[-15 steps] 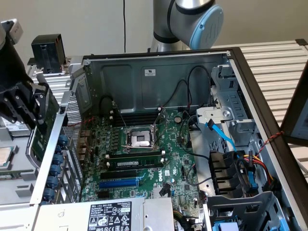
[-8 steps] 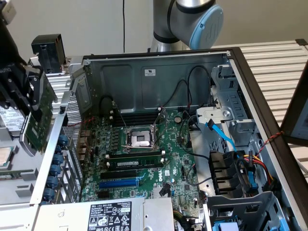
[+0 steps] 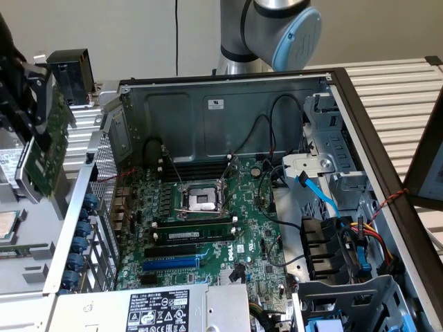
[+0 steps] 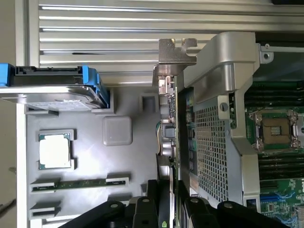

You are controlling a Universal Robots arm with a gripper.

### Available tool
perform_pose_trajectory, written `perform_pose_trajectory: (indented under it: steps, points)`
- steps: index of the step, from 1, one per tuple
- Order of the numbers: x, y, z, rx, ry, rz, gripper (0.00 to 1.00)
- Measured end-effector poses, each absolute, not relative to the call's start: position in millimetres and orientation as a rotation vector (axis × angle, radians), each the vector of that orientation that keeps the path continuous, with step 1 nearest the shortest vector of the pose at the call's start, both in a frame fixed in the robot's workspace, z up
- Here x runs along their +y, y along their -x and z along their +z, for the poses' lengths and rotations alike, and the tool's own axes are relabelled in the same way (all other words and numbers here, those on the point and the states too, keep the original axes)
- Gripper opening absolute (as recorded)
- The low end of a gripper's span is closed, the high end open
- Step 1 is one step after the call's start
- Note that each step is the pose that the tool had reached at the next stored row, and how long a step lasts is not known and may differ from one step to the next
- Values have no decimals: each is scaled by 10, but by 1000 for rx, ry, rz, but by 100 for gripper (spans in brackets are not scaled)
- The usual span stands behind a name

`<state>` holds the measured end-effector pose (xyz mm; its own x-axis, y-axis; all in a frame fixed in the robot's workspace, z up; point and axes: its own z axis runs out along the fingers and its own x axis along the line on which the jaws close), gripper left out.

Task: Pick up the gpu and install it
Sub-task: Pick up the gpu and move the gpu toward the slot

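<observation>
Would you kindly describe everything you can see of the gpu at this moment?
The gpu is a small card with a green circuit board and a silvery metal bracket at one end. It hangs in the air, on edge and tilted, beside the open computer case, at the exterior view's left. The black fingers of the gripper clamp its two faces at the end away from the bracket.
</observation>
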<state>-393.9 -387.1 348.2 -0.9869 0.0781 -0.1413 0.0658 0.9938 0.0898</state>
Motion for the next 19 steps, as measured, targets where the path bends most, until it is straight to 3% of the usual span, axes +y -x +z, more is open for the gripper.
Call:
perform_pose_trajectory:
  steps: [19]
  points:
    - [-3892, 3749, 4284, 3011, -111, 127, 27]
